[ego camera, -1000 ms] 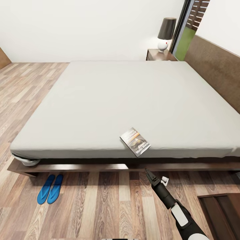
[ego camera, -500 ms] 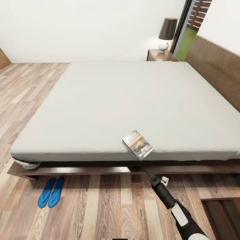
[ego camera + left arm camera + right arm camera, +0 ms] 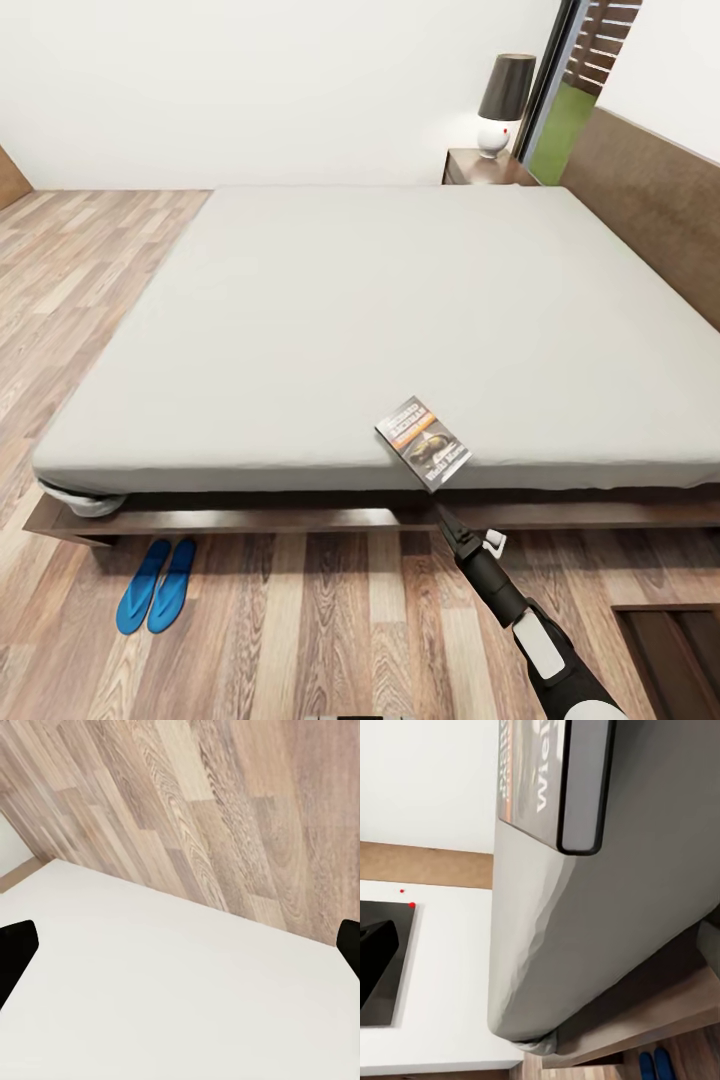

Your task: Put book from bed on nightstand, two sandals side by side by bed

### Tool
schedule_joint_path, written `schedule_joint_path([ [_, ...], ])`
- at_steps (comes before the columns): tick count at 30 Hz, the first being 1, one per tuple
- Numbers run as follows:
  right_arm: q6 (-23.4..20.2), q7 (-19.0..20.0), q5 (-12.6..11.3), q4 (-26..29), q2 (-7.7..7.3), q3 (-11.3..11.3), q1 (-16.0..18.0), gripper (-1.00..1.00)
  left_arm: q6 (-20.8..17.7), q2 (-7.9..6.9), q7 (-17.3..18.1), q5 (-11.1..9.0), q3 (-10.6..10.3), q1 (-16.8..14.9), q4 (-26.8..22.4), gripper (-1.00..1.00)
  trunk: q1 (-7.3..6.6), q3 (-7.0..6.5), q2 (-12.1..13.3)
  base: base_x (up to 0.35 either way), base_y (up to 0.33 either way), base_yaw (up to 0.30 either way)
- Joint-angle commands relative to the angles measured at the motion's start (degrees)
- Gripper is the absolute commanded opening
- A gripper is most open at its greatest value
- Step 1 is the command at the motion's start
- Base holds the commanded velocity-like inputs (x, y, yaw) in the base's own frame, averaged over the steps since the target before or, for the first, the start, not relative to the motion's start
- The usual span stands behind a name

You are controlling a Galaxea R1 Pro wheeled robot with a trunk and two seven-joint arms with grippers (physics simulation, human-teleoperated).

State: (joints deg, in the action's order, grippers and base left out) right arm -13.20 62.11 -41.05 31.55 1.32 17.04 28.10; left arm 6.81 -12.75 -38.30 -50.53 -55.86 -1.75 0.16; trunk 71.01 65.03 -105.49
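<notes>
The book (image 3: 423,442), a thin dark paperback with an orange band, lies at the near edge of the bed (image 3: 400,300), one corner slightly past the pale grey mattress. My right gripper (image 3: 438,512) hangs just below and in front of that corner, over the bed frame, apparently open and holding nothing. The right wrist view shows the book (image 3: 547,780) close ahead, with one black finger (image 3: 375,945) at the side. The two blue sandals (image 3: 155,585) lie side by side on the floor by the bed's near left corner. My left gripper (image 3: 180,945) is open and empty.
A nightstand (image 3: 485,165) with a dark-shaded lamp (image 3: 500,100) stands at the far side by the brown headboard (image 3: 650,210). A dark brown cabinet top (image 3: 680,655) sits at the lower right, close to my right arm. Wooden floor (image 3: 300,620) stretches along the bed's near side.
The whole view has shifted, so the camera has moved slightly. In the picture the book now sits closer to my right gripper's tip. The sandals have not moved.
</notes>
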Motion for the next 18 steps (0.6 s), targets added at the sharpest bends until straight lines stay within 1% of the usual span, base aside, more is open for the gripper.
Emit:
schedule_joint_path([
  [1,-0.60,0.21,-0.08,0.00,0.04,0.27,0.03,1.00,0.31,0.00,-0.02,-0.59,-0.39,-0.01,0.02,1.00,0.00,0.03,-0.01,0.017,0.016,0.000],
  [18,-0.60,0.21,-0.08,-0.24,-0.04,0.30,0.03,1.00,0.35,0.00,-0.06,-0.44,-0.47,-0.01,0.04,1.00,0.00,0.03,-0.01,0.006,0.004,0.000],
])
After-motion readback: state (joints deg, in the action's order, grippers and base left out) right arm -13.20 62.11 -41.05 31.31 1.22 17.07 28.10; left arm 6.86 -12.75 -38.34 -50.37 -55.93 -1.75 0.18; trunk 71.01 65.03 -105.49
